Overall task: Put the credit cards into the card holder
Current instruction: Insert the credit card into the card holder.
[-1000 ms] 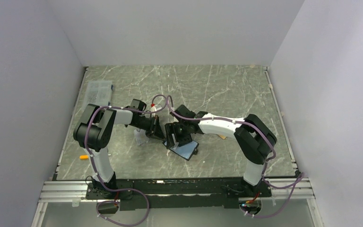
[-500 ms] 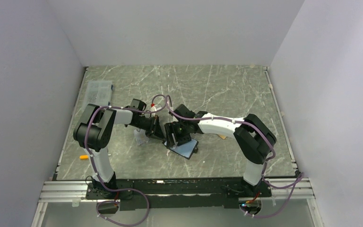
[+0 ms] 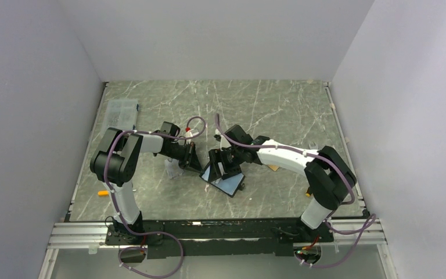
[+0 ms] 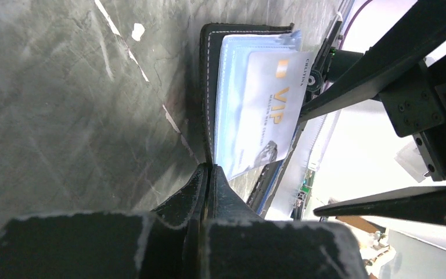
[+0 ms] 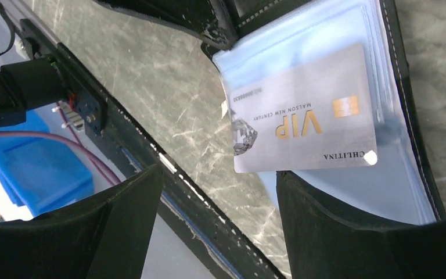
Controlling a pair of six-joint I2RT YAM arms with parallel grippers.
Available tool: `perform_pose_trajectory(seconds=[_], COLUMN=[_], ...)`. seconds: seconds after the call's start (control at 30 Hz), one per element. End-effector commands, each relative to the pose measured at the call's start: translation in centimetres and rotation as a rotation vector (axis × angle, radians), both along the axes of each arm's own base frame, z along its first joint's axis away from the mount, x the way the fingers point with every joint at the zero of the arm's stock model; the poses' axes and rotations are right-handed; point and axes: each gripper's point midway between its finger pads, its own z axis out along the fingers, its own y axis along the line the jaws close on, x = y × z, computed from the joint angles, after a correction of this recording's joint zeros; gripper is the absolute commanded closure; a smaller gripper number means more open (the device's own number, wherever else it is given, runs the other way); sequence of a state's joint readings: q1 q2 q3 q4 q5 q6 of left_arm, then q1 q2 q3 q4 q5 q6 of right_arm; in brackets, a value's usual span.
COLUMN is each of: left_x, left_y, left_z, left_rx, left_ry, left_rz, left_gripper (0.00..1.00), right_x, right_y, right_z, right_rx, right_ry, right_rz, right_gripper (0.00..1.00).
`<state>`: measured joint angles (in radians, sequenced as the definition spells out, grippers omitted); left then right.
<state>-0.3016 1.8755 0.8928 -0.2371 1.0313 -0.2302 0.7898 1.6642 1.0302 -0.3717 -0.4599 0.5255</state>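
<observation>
The card holder (image 3: 230,185) lies open on the table, its black stitched rim (image 4: 206,70) around pale clear pockets. My left gripper (image 4: 209,168) is shut on the holder's near edge. A silvery credit card (image 5: 308,116) with gold "VIP" lettering lies in the clear pockets, one corner poking past their edge. The same card (image 4: 261,116) shows in the left wrist view. My right gripper (image 5: 220,197) hangs open just off the card, with nothing between its fingers. In the top view it (image 3: 225,165) sits over the holder, facing the left gripper (image 3: 196,164).
A clear plastic box (image 3: 122,110) stands at the back left. A small clear sleeve (image 3: 171,170) lies beneath the left arm. An orange-tan card (image 3: 273,168) peeks out under the right arm, and a small orange item (image 3: 103,193) lies near the left edge.
The right arm has shifted slightly to the right and its gripper has risen a little, still over the holder. The left gripper has stayed clamped in place.
</observation>
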Motion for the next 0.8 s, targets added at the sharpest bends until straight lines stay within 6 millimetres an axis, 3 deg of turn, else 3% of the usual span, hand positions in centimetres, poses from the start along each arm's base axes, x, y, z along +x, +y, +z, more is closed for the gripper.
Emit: perform_pose_trajectory(seconds=[0.0, 0.3, 0.47, 0.57, 0.77], left_x=[0.8, 0.8, 0.8, 0.8, 0.7], left_y=[-0.3, -0.4, -0.5, -0.5, -0.6], left_z=[1.2, 1.5, 1.7, 1.8, 2.0], left_rx=[-0.036, -0.049, -0.058, -0.065, -0.078], left_ry=[-0.053, -0.050, -0.049, -0.052, -0.043], left_rz=[-0.012, -0.014, -0.015, -0.014, -0.017], left_gripper=[1.00, 1.00, 1.00, 1.00, 1.00], right_x=[-0.5, 0.1, 0.4, 0.4, 0.4], right_y=[-0.2, 0.2, 1.0, 0.5, -0.6], right_z=[1.7, 0.8, -1.0, -2.2, -2.3], right_rx=[0.096, 0.072, 0.030, -0.042, -0.148], right_ry=[0.009, 0.026, 0.080, 0.117, 0.143], right_rz=[0.041, 0.033, 0.035, 0.032, 0.019], right_gripper=[0.26, 0.27, 0.30, 0.33, 0.31])
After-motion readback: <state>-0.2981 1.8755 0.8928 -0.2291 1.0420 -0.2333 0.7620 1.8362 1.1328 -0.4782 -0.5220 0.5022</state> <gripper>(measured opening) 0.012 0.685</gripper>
